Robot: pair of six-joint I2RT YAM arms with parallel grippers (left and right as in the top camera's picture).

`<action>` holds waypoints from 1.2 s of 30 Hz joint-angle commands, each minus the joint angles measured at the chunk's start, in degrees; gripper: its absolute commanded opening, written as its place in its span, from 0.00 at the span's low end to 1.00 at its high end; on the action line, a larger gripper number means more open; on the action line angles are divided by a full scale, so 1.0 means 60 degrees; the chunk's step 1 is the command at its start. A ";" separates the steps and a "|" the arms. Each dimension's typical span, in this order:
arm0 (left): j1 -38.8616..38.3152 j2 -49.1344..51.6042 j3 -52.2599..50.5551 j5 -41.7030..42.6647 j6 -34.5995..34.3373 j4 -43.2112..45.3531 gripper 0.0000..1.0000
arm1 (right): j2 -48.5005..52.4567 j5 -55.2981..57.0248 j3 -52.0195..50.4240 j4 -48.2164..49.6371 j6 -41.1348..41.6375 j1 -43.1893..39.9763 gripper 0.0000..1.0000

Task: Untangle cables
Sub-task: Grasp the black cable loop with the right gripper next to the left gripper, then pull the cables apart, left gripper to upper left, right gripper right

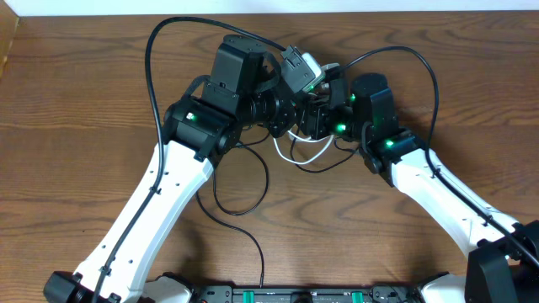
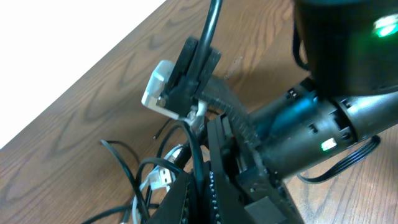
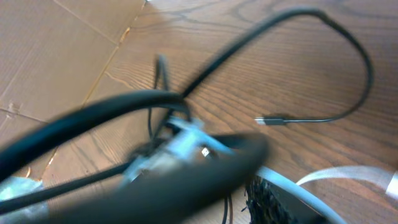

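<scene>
The white cable (image 1: 296,155) hangs in loops above the wooden table just below the two wrists, and its flat plug (image 2: 163,177) shows in the left wrist view. The black cable (image 1: 244,189) curls below my left wrist and trails toward the front edge; its small plug (image 3: 272,121) lies on the wood. My left gripper (image 2: 202,174) is shut on a strand of the black cable (image 2: 198,146) that rises between its fingers. My right gripper (image 1: 318,124) sits close against the left one. The right wrist view is blurred: one dark finger (image 3: 270,202) shows with the white cable (image 3: 298,186) running along it.
Thick black arm cords arc over the table at the left (image 1: 154,76) and right (image 1: 431,84). Flat cardboard (image 3: 50,56) lies beyond the table's edge. The right wrist's white camera (image 2: 158,92) hangs just ahead of my left fingers.
</scene>
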 commanded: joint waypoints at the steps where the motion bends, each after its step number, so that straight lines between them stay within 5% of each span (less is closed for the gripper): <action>1: -0.0047 -0.0262 0.0073 0.0244 -0.0120 0.0007 0.07 | 0.0168 0.0113 0.0007 0.0029 0.0033 0.0237 0.42; 25: -0.0044 -0.0280 0.0076 0.0812 -0.0120 0.0040 0.08 | 0.0739 0.0856 0.0007 0.0925 0.0718 0.1271 0.32; 28: -0.0033 -0.0291 0.0076 0.0805 -0.0117 0.0036 0.07 | 0.0783 0.0871 0.0007 0.1104 0.0710 0.1348 0.24; 32: -0.0036 -0.0317 0.0076 0.0805 -0.0117 0.0040 0.07 | 0.0787 0.0871 0.0007 0.1086 0.0714 0.1344 0.01; 36: -0.0036 -0.0335 0.0073 0.0798 -0.0084 0.0033 0.07 | 0.0787 0.1566 0.0007 0.0809 0.0969 0.1322 0.01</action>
